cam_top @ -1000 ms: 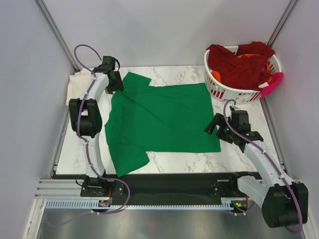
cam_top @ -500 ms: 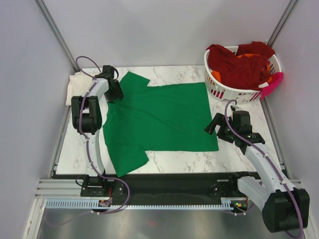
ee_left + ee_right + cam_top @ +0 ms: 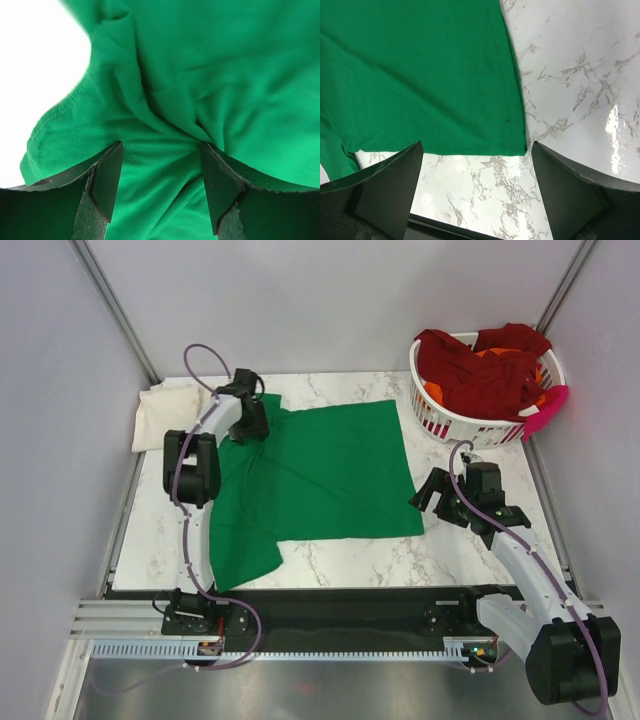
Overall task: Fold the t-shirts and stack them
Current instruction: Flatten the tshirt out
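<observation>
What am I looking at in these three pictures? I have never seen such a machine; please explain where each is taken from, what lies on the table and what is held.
These are two robot arms at the near edge of a table, each ending in a two-finger pincer. The wide picture looks from above and behind them; each close picture comes from a camera on one wrist. A green t-shirt lies on the table. The left pincer is part open around a bunch of its cloth near the far left edge. The right pincer is open beside the shirt's near right corner and holds nothing. A cream shirt lies at the far left corner; a white basket at far right holds dark red shirts.
</observation>
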Tool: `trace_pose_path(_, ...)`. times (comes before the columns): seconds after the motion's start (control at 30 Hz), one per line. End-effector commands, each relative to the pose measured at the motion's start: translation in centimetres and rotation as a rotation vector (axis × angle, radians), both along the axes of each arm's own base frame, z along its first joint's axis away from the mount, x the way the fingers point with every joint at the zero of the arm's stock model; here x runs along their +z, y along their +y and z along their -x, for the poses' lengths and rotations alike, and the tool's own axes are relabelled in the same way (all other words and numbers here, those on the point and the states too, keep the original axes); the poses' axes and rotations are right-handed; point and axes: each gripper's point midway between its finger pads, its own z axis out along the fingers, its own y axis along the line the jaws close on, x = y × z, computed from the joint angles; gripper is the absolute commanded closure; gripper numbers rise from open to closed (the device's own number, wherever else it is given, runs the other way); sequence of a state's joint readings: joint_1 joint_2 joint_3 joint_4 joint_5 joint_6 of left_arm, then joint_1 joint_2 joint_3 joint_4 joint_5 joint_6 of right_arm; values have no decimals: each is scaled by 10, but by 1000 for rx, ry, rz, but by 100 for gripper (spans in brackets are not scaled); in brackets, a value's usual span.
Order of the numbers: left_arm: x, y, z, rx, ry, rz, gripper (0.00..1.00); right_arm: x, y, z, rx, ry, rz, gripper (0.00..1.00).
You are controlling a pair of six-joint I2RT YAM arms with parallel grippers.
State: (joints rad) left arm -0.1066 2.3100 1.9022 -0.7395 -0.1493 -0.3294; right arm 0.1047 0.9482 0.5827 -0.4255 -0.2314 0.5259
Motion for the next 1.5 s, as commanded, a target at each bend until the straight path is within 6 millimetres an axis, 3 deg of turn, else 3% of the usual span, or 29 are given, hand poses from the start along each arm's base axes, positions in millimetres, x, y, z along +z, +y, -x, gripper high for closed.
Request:
trace_pose_path(0.0, -17, -60, 6, -149, 45, 27, 30, 13, 2, -7, 21, -50, 3, 2)
trace_pose_path(0.03, -15, -74, 6, -165, 41, 45, 30, 14, 2, -6, 21, -52, 4, 2)
trace_pose_path(0.13, -11, -86, 3, -173, 31, 66, 28, 18, 1, -4, 22, -59, 4, 2)
trace_pose_path(0.3, 9, -70, -2, -156, 5, 34, 25, 21, 2, 1, 26, -63, 0, 2)
trace_pose_path(0.37, 12, -50, -3, -123, 10, 20, 24, 22, 3, 2, 29, -62, -4, 2)
trace_pose_path(0.5, -5, 4, 1, -28, 70, 9, 25, 24, 3, 3, 29, -65, -8, 2)
trace_pose_path(0.67, -6, 44, 2, 25, 85, -38, 24, 23, 3, 4, 34, -62, -8, 2)
trace_pose_path(0.77, 9, 51, -6, 33, 54, -32, 23, 23, 4, 2, 41, -60, -9, 2)
trace_pose_path(0.87, 37, 54, -13, 42, 11, -46, 21, 27, 6, -1, 49, -69, -10, 2)
trace_pose_path(1.0, 92, 46, -18, 42, -99, -25, 17, 41, 11, -13, 67, -104, -24, 2)
trace_pose_path(1.03, 120, 44, -17, 38, -153, -20, 16, 44, 12, -17, 70, -115, -28, 2)
trace_pose_path(1.07, 133, 43, -15, 38, -173, -20, 16, 45, 15, -20, 75, -116, -32, 2)
trace_pose_path(1.1, 142, 40, -8, 42, -182, -13, 16, 47, 20, -24, 94, -112, -34, 2)
trace_pose_path(1.13, 170, 39, 4, 50, -226, -7, 16, 49, 22, -26, 100, -114, -29, 2)
trace_pose_path(1.17, 180, 40, 17, 71, -236, -5, 17, 51, 24, -28, 105, -120, -19, 2)
trace_pose_path(1.2, 157, 39, 45, 121, -160, 13, 17, 55, 30, -30, 123, -135, 18, 2)
trace_pose_path(1.23, 154, 38, 63, 148, -141, 29, 17, 56, 32, -30, 122, -137, 52, 2)
trace_pose_path(1.27, 182, 36, 85, 165, -207, 57, 17, 58, 35, -30, 126, -144, 79, 2)
trace_pose_path(1.3, 146, 30, 119, 204, -110, 93, 18, 64, 47, -28, 161, -160, 96, 2)
trace_pose_path(1.33, 149, 25, 138, 208, -121, 122, 18, 65, 50, -28, 162, -164, 121, 2)
trace_pose_path(1.37, 170, 20, 159, 198, -192, 155, 18, 64, 57, -26, 179, -161, 125, 2)
trace_pose_path(1.4, 150, 12, 186, 189, -154, 178, 18, 63, 76, -19, 241, -157, 129, 2)
trace_pose_path(1.47, 152, 5, 212, 158, -171, 208, 18, 58, 100, -10, 324, -154, 151, 2)
